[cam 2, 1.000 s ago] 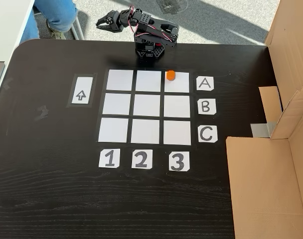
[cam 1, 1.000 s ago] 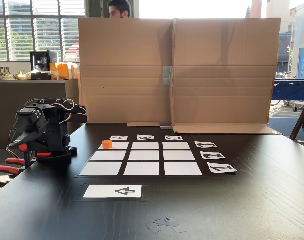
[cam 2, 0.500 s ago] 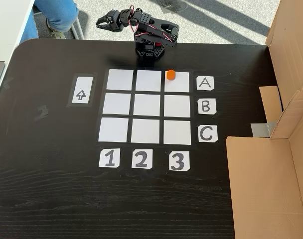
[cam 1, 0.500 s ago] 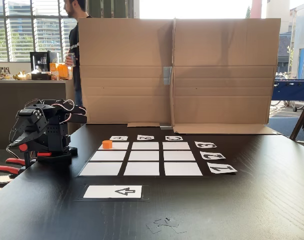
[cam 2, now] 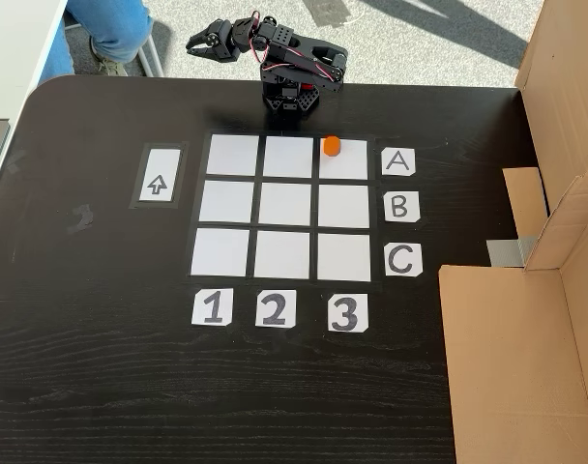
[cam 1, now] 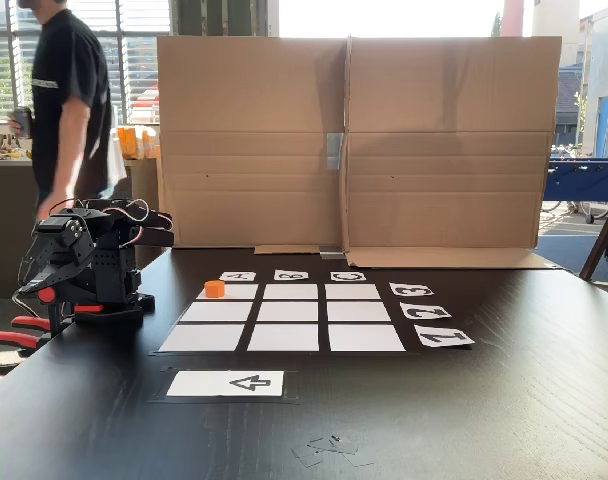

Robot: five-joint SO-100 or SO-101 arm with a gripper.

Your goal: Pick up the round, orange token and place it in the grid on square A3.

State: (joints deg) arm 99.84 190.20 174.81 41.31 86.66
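Arm folded low over its base, gripper [cam 2: 199, 42] jaws parted, holding nothing

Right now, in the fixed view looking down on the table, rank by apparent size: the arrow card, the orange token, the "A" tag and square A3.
Largest to smallest:
1. square A3
2. arrow card; narrower but longer, close to square A3, so unsure
3. "A" tag
4. orange token, clearly smallest

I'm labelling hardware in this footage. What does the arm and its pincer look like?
The arm is small and built of black blocky segments on a black base. Thin red and white cables loop over its top. Its pincer is black with two fingers. In a fixed view from table height, red-orange clamp handles sit beside the base at the table edge.
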